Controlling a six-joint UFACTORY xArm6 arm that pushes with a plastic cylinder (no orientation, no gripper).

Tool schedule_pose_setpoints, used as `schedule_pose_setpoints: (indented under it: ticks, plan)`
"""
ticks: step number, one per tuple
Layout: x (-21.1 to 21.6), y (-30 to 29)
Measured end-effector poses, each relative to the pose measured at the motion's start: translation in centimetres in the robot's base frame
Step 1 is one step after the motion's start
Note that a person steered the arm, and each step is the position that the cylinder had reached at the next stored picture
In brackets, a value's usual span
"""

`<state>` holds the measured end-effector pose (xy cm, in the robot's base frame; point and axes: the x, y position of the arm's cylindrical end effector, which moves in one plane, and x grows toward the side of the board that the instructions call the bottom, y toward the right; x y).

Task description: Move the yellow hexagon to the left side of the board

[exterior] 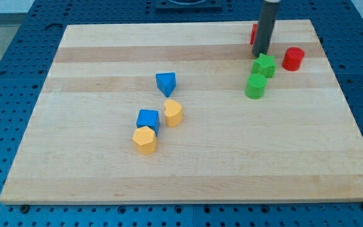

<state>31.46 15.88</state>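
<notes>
The yellow hexagon (pixel 145 140) lies left of the board's centre, toward the view's bottom. It touches a blue cube (pixel 148 119) just above it. A yellow heart-shaped block (pixel 173 113) sits to the right of the blue cube. A blue triangular block (pixel 166 83) lies above them. My tip (pixel 260 55) is at the view's upper right, just above a green star-shaped block (pixel 264 65), far from the yellow hexagon.
A green cylinder (pixel 255 86) sits below the green star. A red cylinder (pixel 293 58) lies right of my tip. Another red block (pixel 254 33) is partly hidden behind the rod. The wooden board (pixel 74 164) rests on a blue perforated table.
</notes>
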Motion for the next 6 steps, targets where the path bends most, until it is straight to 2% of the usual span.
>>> schedule_pose_setpoints:
  ticks: [3, 4, 5, 6]
  plan:
    - [11.0, 1.7]
    - [11.6, 5.0]
    - [13.9, 7.9]
    - [19.7, 2.7]
